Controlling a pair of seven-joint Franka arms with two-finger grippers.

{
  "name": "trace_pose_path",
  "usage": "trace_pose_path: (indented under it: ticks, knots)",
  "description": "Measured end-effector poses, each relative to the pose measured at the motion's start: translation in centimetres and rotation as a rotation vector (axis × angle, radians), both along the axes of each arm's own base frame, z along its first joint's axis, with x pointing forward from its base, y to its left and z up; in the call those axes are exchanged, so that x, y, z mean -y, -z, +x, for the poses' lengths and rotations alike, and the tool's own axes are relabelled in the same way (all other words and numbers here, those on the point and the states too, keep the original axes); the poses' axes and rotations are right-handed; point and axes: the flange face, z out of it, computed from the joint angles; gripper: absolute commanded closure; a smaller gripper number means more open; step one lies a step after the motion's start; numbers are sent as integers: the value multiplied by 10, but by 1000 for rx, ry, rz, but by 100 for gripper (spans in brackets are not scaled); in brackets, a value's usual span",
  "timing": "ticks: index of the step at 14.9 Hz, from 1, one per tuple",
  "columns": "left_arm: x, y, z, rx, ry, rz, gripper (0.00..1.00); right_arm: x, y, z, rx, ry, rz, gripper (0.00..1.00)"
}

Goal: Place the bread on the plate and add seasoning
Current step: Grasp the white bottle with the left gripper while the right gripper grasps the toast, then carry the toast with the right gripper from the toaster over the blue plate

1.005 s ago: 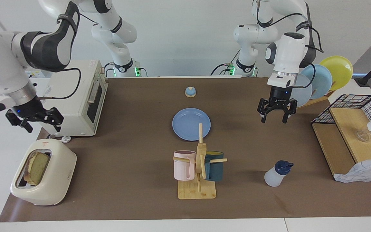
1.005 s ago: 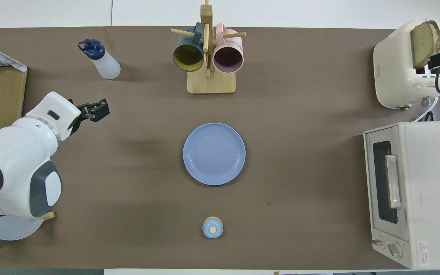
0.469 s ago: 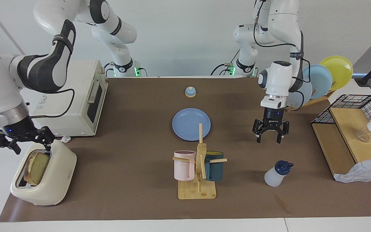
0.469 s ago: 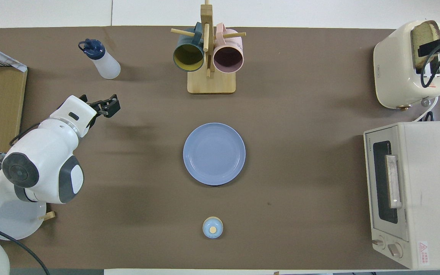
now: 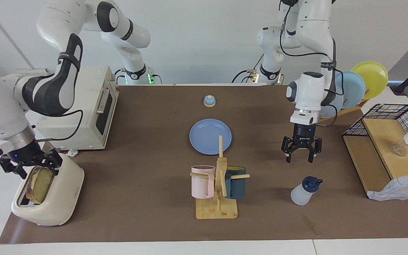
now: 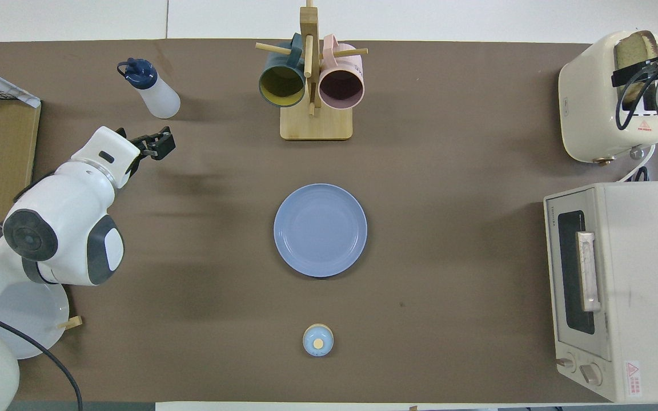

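Note:
The bread (image 5: 41,183) (image 6: 632,50) stands upright in a slot of the cream toaster (image 5: 53,202) at the right arm's end of the table. My right gripper (image 5: 38,171) (image 6: 640,68) is open right above it, one finger at each side of the slice's top edge. The blue plate (image 5: 210,136) (image 6: 320,230) lies bare at the table's middle. The seasoning (image 5: 305,191) (image 6: 152,91), a white bottle with a navy cap, stands upright toward the left arm's end. My left gripper (image 5: 299,160) (image 6: 157,145) hangs open over the bare table between plate and bottle, a little short of the bottle.
A toaster oven (image 5: 87,109) sits beside the toaster, nearer to the robots. A wooden mug tree (image 5: 218,184) with a pink and a teal mug stands farther out than the plate. A small blue-topped bell (image 5: 209,101), a rack of plates (image 5: 360,85) and a wire basket (image 5: 388,141) are also present.
My right gripper has come down onto the top of the bread. My left gripper has dropped lower and moved toward the bottle.

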Motion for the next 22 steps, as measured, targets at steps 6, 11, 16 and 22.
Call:
trace_pose_path:
  ticks: [6,11,16,22]
  knots:
    - [3,15,26,1,-3,-2,0,14,-12,-1,11,-86,-30,22]
    - [6,19,45,19,-2,-5,0,13,-12,-1,8,-92,-28,58]
    - [8,16,52,35,-2,12,0,-2,-19,2,15,-154,-27,100]
    - [14,24,66,56,-17,23,0,-7,-51,-5,16,-300,-144,100]
